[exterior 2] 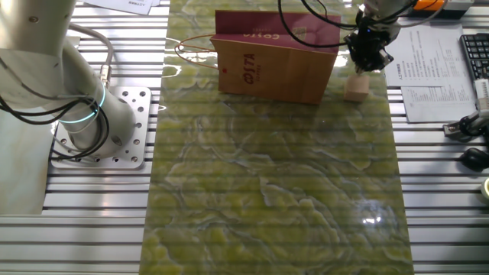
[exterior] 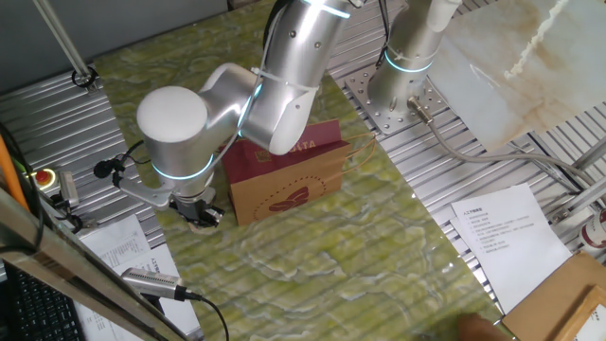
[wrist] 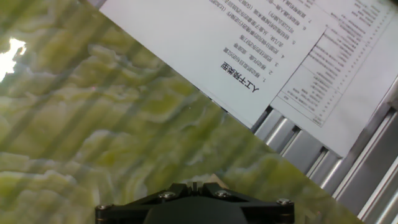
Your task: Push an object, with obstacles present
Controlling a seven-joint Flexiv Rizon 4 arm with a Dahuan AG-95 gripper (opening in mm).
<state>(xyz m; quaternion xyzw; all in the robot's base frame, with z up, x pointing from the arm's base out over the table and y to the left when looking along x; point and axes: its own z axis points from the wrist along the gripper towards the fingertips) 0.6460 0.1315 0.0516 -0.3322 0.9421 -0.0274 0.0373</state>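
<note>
A: Where do we have the hand (exterior 2: 370, 59) right now?

B: Low over the tabletop (exterior 2: 275, 191), at the bag's right end in the other fixed view. Its fingers are together: that view shows a dark cluster, and the hand view shows them at its lower edge.

A: And the wooden cube (exterior 2: 356, 87)?

B: It sits on the green mat at about six o'clock from the hand, just beside it. We cannot tell if they touch. In one fixed view the arm hides the cube almost entirely.

A: Why come in from that side?

B: We judge it sets the hand behind the cube, so a push would send it toward open mat instead of into the paper bag (exterior 2: 275, 61).

A: How close is the bag?

B: It lies at nine o'clock from the cube, close by, its string handles (exterior 2: 191, 52) trailing off the far end. That leaves little margin for sideways drift.

A: Anything else nearby?

B: Printed sheets (wrist: 249, 56) lie off the mat's edge, at three o'clock of the cube.
</note>
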